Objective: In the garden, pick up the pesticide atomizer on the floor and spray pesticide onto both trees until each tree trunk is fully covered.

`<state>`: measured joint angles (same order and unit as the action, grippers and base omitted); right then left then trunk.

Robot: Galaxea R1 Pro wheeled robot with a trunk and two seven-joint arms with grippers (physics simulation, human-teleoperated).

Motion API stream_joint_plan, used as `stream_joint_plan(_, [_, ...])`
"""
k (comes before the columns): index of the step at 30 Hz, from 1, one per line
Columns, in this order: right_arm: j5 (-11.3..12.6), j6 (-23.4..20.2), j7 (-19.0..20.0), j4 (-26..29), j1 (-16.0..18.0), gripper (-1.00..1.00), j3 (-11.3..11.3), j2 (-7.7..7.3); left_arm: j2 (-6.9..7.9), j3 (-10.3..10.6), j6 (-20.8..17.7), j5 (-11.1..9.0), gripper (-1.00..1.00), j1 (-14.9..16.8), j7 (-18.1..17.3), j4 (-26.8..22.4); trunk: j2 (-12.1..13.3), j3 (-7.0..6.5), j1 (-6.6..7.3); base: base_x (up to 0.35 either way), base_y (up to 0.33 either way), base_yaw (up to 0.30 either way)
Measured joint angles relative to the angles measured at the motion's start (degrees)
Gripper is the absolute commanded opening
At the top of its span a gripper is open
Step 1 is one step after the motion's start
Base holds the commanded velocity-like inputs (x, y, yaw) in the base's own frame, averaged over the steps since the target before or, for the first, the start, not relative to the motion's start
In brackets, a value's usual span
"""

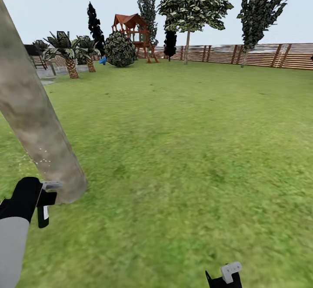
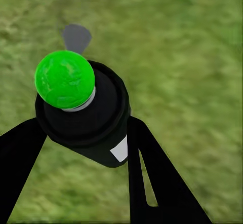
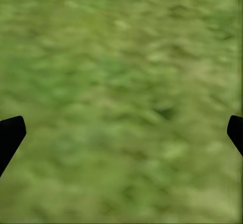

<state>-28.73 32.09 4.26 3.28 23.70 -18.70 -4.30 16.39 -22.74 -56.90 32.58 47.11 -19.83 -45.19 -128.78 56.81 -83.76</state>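
1. Left gripper (image 2: pixel 81 148) clamped on the spray bottle (image 2: pixel 86 115), black fingers (image 2: pixel 20 158) pressed to both sides of the dark body, bright green cap facing the wrist camera.
2. Spray bottle (image 1: pixel 45 201) held in front of the tree trunk (image 1: pixel 34 118), grey nozzle short of the bark.
3. Faint white specks on the trunk just above the gripper.
4. Right gripper (image 3: pixel 121 133) spread wide over bare lawn (image 3: pixel 121 57), nothing between the fingertips.
5. Far beyond the trunk: palms (image 1: pixel 67 51), round bush (image 1: pixel 119 50), wooden playhouse (image 1: pixel 132 31), slatted fence (image 1: pixel 261 54).
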Motion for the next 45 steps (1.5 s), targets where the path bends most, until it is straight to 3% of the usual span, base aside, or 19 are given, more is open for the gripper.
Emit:
stream_joint_plan(5, [0.01,-0.01,0.01,0.05,0.02,1.00,-0.03,0.00,-0.05,-0.07,0.04,-0.02,-1.00,-1.25,0.01,0.00,0.00,0.00,-0.02,0.019,-0.003,0.121])
stream_joint_plan(9, [0.01,-0.01,-0.03,0.07,0.01,1.00,-0.05,0.00,-1.53,-0.05,0.61,-0.31,-1.00,-1.90,0.12,3.11,0.00,0.00,-0.02,0.001,0.000,0.244])
stream_joint_plan(11, [0.01,-0.01,-0.04,0.07,0.01,1.00,-0.05,0.00,-2.76,-0.04,3.75,-0.37,-1.00,-2.10,0.34,6.38,0.00,0.00,-0.02,0.000,0.000,0.096])
stream_joint_plan(13, [0.00,0.00,-0.01,0.08,0.00,1.00,0.02,0.05,-3.96,-0.46,10.87,-0.45,-1.00,-2.25,0.86,11.66,0.01,0.01,-0.02,0.015,-0.004,0.015])
stream_joint_plan(17, [-0.08,0.07,0.04,0.08,0.00,1.00,0.06,0.11,-4.20,-7.50,13.77,0.22,-1.00,-2.25,1.02,13.27,0.00,0.00,0.01,0.180,-0.122,0.002])
stream_joint_plan(21, [-0.08,0.09,0.04,0.08,0.00,1.00,0.04,0.17,-3.68,-9.43,15.73,0.38,-1.00,-2.25,1.07,13.00,0.00,-0.01,0.01,0.238,-0.166,0.000])
stream_joint_plan(24, [-0.08,0.04,0.04,0.08,0.00,1.00,0.05,0.17,-3.41,-9.64,16.19,0.47,-1.00,-2.25,1.55,12.94,0.00,-0.01,0.01,0.196,-0.126,0.000])
stream_joint_plan(26, [-0.07,0.06,0.04,0.08,0.00,1.00,0.04,0.18,-3.36,-9.73,16.14,0.55,-1.00,-2.25,4.38,12.87,0.00,0.00,-0.01,0.034,-0.020,0.018])
stream_joint_plan(29, [-0.01,0.08,0.04,0.07,0.01,1.00,0.04,0.23,-3.47,-9.89,15.71,0.32,-1.00,-2.18,5.96,10.84,0.00,-0.01,-0.01,0.005,-0.003,0.220])
stream_joint_plan(35, [-0.08,0.03,0.04,0.07,0.01,1.00,0.03,0.27,-4.75,-9.84,15.95,-0.04,-1.00,-2.25,8.59,11.38,0.00,0.00,-0.02,0.000,0.000,0.273])
stream_joint_plan(43, [-0.09,0.06,0.04,0.07,0.01,1.00,0.04,0.18,-5.43,-9.86,15.97,-0.22,-1.00,-2.26,8.63,11.76,0.00,0.00,0.00,0.053,0.000,0.269])
stream_joint_plan(45, [-0.09,0.08,0.04,0.07,0.00,1.00,0.04,0.18,-6.27,-9.87,16.01,-0.43,-1.00,-2.26,8.61,11.86,0.00,0.00,0.02,0.312,0.000,0.049])
